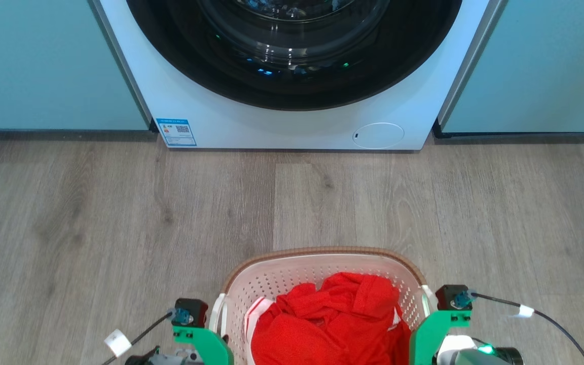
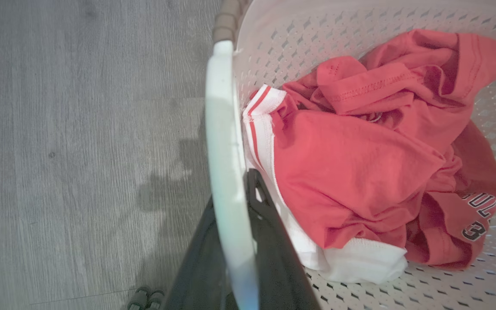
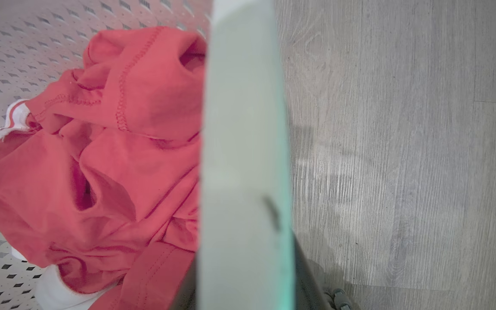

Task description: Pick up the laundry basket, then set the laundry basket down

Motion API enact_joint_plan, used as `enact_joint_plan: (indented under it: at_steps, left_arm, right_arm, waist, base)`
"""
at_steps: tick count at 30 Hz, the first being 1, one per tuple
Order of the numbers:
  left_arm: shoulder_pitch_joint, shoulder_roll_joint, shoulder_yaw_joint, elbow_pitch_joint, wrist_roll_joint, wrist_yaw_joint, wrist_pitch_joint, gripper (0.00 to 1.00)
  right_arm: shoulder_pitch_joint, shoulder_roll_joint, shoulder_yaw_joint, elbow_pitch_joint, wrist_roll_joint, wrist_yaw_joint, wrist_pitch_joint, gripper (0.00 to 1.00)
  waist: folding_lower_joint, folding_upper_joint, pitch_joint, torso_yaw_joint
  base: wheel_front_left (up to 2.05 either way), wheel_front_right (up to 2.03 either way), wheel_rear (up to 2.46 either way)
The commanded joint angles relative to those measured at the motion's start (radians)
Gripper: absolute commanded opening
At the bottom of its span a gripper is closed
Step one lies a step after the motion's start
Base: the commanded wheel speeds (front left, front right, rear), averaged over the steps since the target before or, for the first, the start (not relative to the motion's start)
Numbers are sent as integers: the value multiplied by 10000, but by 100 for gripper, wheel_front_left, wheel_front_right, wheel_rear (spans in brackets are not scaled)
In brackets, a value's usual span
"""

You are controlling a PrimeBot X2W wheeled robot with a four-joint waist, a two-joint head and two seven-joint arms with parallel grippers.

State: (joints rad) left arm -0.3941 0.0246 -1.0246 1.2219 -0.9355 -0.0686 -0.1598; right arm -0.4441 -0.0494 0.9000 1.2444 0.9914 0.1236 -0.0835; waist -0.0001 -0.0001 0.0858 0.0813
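The laundry basket (image 1: 282,278), white and perforated with a brown rim, sits low in the middle of the head view, between my two arms. Red clothing with white trim (image 1: 342,317) is heaped in it. My left gripper (image 2: 230,193) is shut on the basket's left white handle (image 2: 222,129), one dark finger inside the wall and one outside. My right gripper (image 3: 246,275) is shut on the right handle (image 3: 243,129), which fills the space between its fingers. In the head view the green wrist brackets (image 1: 203,339) (image 1: 431,329) flank the basket. I cannot tell if the basket touches the floor.
A white front-loading washing machine (image 1: 206,116) with a dark round door (image 1: 292,66) stands straight ahead, with teal cabinet fronts on its left (image 1: 43,61) and right (image 1: 540,61). Grey wood-look floor (image 1: 119,213) stretches between the machine and the basket. Thin cables with white tags (image 1: 525,311) trail from both wrists.
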Motion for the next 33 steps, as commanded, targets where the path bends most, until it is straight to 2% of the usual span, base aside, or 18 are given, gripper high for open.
enact_joint_plan:
  at_steps: [1, 19, 33]
  left_arm:
    - [-361, 256, 139, -2, -113, 88, -155, 0]
    - [-528, 256, -230, 53, -483, 150, -288, 0]
    - [-1259, 256, -386, 148, -577, 164, -513, 0]
  right_arm:
    - [-11, -8, 251, -86, 15, 71, -90, 0]
    - [-261, -8, 926, 35, 639, 71, -261, 0]
    - [-1045, -8, 1252, 137, 864, 71, -458, 0]
  waist:
    - [1, 1, 9, 2]
    - [1, 1, 151, -16]
    - [1, 1, 1039, -69]
  base:
    - [0, 0, 0]
    - [0, 0, 0]
    - [0, 0, 0]
